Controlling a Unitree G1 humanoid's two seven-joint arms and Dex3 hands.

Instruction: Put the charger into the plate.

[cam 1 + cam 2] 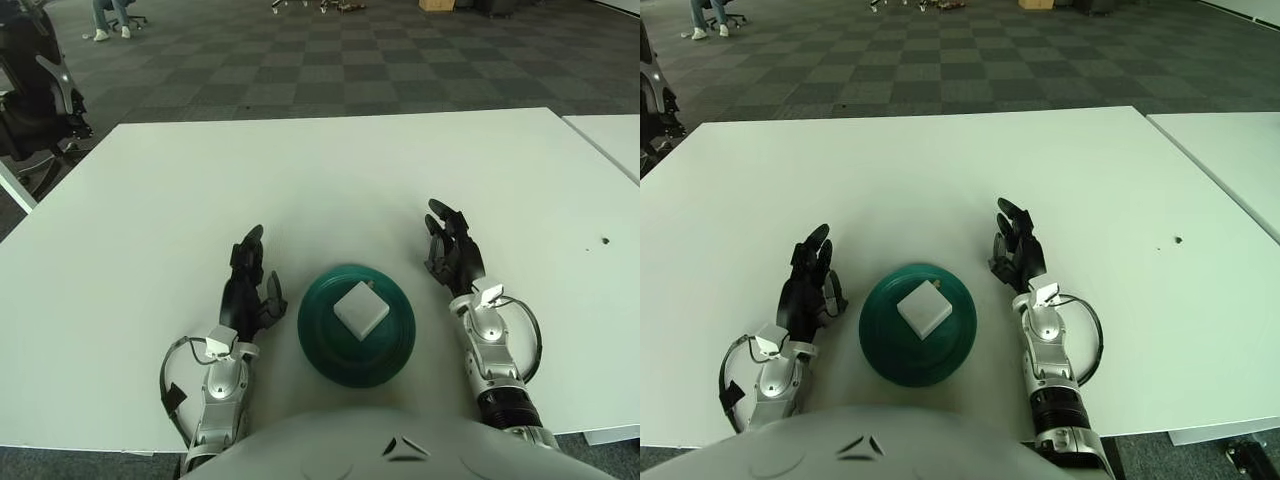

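A white square charger (361, 309) lies inside the dark green plate (320, 340) near the table's front edge. My left hand (248, 280) shows just left of the plate with its fingers spread and nothing in them. On the plate's right side is my right hand (449, 250), fingers extended and holding nothing, a short gap away from the rim.
The white table (300, 190) stretches far back and to both sides. A second white table (615, 140) adjoins at the right. A black office chair (30, 100) stands off the table's far left corner.
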